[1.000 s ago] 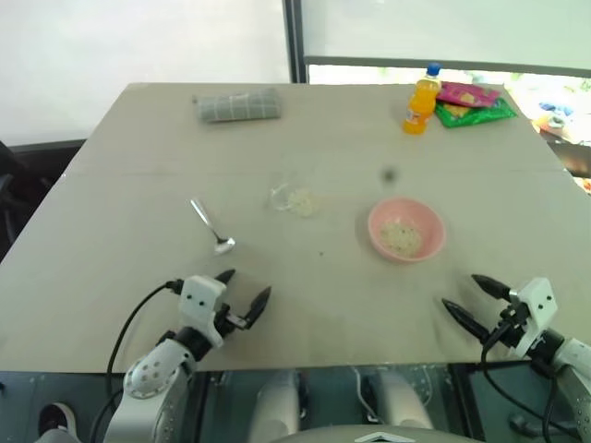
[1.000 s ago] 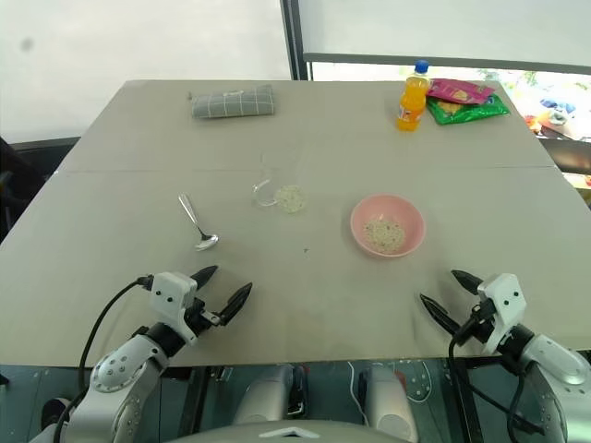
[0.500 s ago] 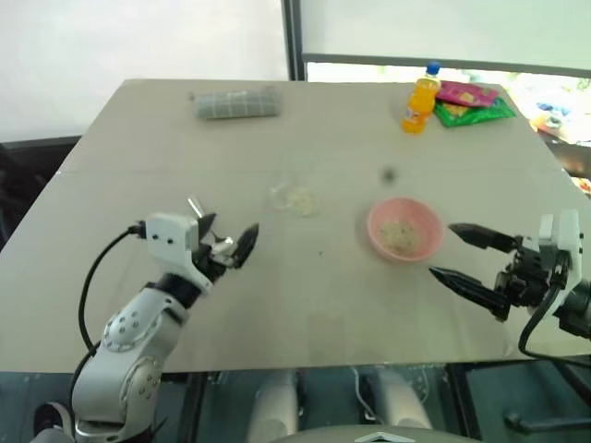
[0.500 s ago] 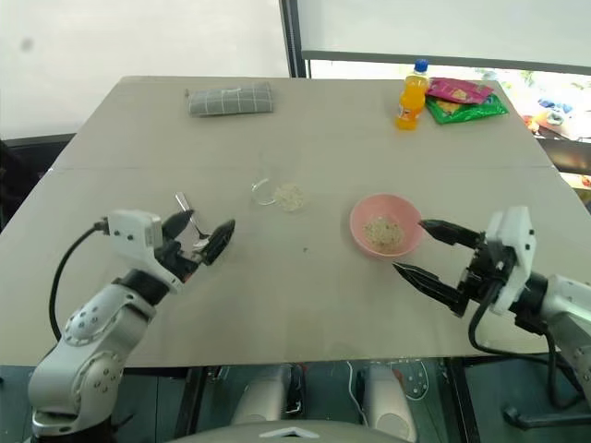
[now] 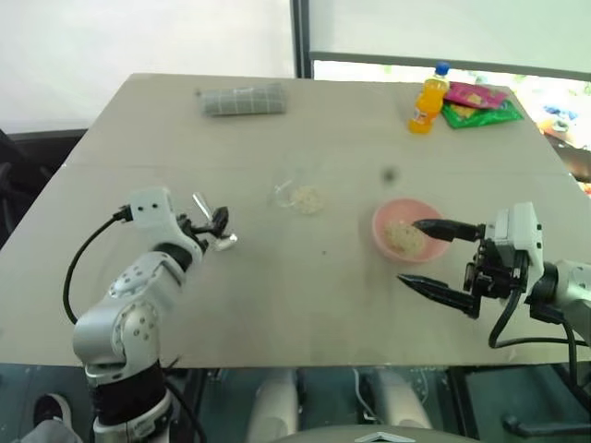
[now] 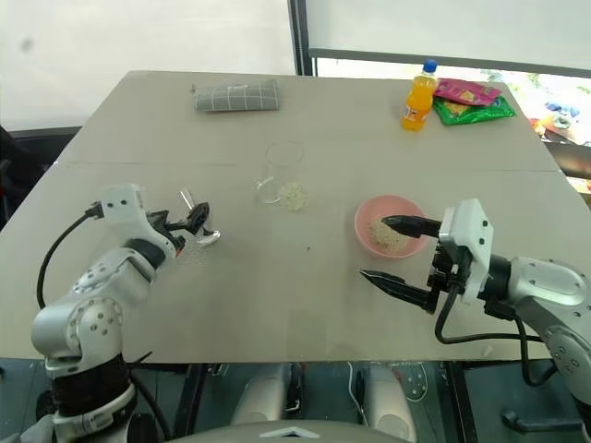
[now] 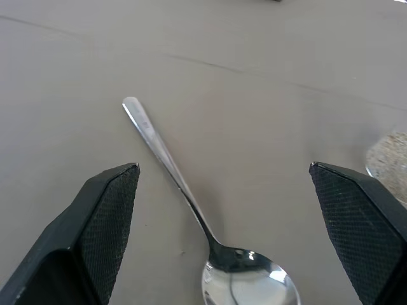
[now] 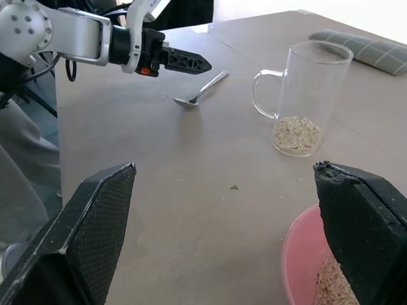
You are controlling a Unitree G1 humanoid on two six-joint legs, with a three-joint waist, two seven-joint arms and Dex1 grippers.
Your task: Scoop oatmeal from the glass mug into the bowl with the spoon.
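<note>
Altogether 1 spoon, 1 glass mug, 1 bowl, 2 grippers

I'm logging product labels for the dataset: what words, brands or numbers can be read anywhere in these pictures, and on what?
None can be read.
Orange bottle: its label is too small to read.
Pink snack packet and green snack packet: any print is too small and blurred to read.
Glass mug, spoon, bowl, folded cloth: no text visible.
</note>
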